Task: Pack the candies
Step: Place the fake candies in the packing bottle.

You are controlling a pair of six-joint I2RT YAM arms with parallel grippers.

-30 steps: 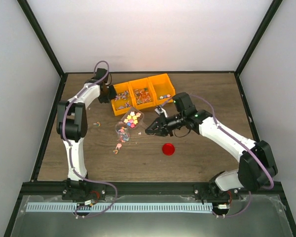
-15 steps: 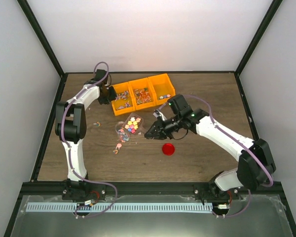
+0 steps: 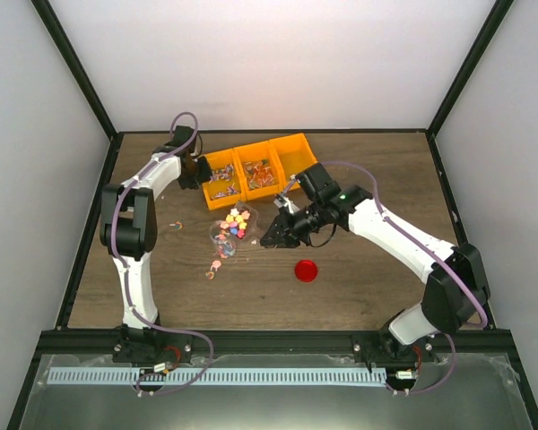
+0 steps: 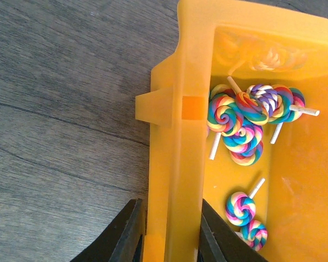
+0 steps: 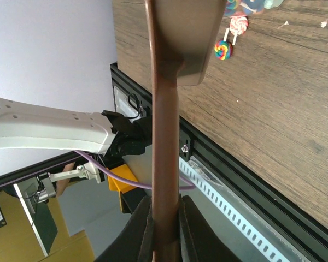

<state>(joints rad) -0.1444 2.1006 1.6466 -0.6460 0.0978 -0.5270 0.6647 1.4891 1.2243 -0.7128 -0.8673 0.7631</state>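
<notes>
With the right claw (image 5: 165,218) pinching the brown scoop (image 5: 177,43) and the left claw (image 4: 172,232) clamped on the yellow bin (image 4: 180,136), a hasty sweep could have scattered the candies (image 3: 238,219) across the surface (image 3: 368,278).

Tool (image 5: 165,210) grips a brown scoop (image 5: 166,109) by its handle; candies (image 5: 224,50) lie on desk (image 5: 273,120) beside its head.

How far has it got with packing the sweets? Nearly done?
Roughly midway, I'd guess. Done: a heap of small coloured candies sits at the small clear jar. In hand: the right fingers grip a brown scoop beside that jar, while the left fingers clamp the wall of the yellow plastic bin. Left: swirled lollipops lie in the bin, stray sweets lie on the wooden table, and the round red lid is off.
</notes>
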